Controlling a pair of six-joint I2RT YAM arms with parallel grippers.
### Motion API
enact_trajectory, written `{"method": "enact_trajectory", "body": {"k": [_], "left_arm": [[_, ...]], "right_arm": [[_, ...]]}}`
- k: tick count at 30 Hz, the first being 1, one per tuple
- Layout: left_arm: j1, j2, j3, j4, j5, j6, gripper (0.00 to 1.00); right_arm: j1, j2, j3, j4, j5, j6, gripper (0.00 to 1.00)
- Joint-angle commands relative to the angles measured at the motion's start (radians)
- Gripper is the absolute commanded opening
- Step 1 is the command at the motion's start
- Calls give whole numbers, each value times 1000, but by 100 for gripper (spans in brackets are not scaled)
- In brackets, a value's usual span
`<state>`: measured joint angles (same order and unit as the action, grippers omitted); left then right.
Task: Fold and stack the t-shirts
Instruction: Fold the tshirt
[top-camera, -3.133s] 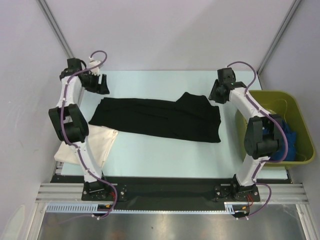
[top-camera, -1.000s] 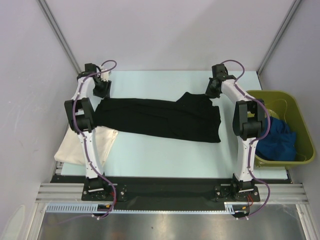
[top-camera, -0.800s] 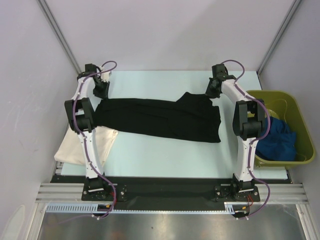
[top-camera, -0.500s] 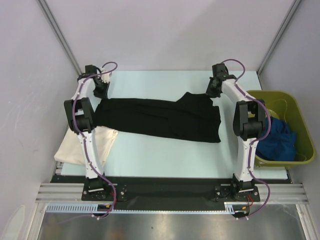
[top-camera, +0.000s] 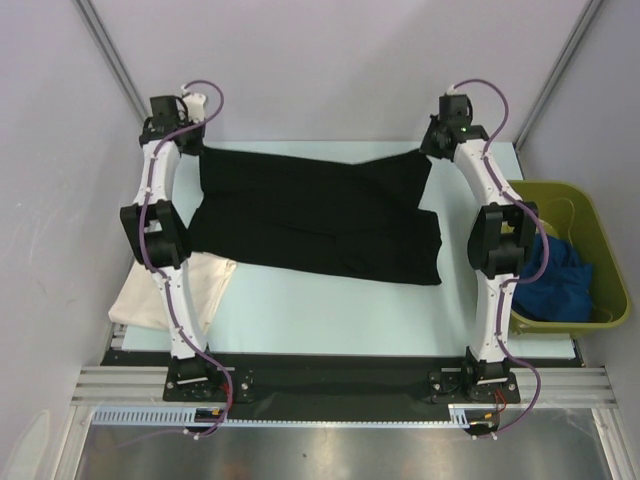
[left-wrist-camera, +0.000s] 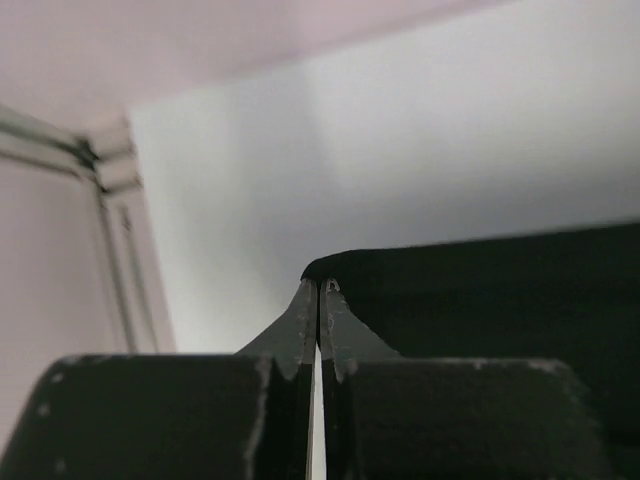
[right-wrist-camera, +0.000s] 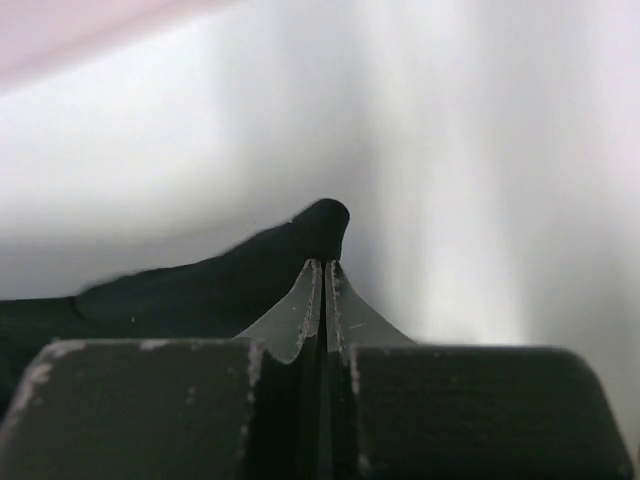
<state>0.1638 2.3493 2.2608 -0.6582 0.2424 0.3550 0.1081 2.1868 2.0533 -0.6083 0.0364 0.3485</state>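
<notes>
At the table's (top-camera: 330, 310) near-left corner lies the cream t-shirt (top-camera: 165, 295); the blue t-shirt (top-camera: 560, 280) sits in the olive bin (top-camera: 600, 215) at the right edge. The black t-shirt (top-camera: 320, 225) spans the middle, limp and light, best pinched at its corners. The left gripper (left-wrist-camera: 318, 290) and right gripper (right-wrist-camera: 322, 268) are clamped on its far corners, now drawn to the far edge, spreading cloth that earlier lay bunched.

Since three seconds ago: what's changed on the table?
Both arms reached the far edge of the black t-shirt. The left tool closed on its far-left corner, and the right tool is shut on the far-right one. Together they drew that edge up and away, spreading the shirt. The cream t-shirt, blue t-shirt and bin are unchanged.
</notes>
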Motion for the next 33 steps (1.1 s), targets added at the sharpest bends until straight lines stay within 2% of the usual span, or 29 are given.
{"method": "enact_trajectory", "body": {"k": [1,4,7,10,15,18,20,24,27,33], "left_arm": [[6,-4,115,120,-49,-37,0],[5,-27,60,172,-19,-42,1],[6,-88,-129,227,3,-33,2],[6,-145,-257,255,11,8,2],[25,-221,-366,244,11,68,0],[45,-254,-418,229,12,93,1],[48,-285,-481,215,-15,107,0],[46,-312,-642,224,-27,131,0],[51,-315,-682,256,-78,139,0],[49,-283,-629,287,-121,156,0]], "right_arm": [[-24,75,163,27,-12,-39,0],[-27,99,249,12,-24,-55,0],[-24,64,179,25,-27,-62,0],[-18,-4,53,33,-56,-97,0],[5,-155,-105,-14,-38,-152,0],[19,-229,-246,-34,-38,-126,0],[28,-297,-402,2,-50,-64,0],[68,-355,-587,51,-38,15,0],[73,-380,-634,42,-3,52,0],[127,-369,-636,-31,79,33,0]]}}
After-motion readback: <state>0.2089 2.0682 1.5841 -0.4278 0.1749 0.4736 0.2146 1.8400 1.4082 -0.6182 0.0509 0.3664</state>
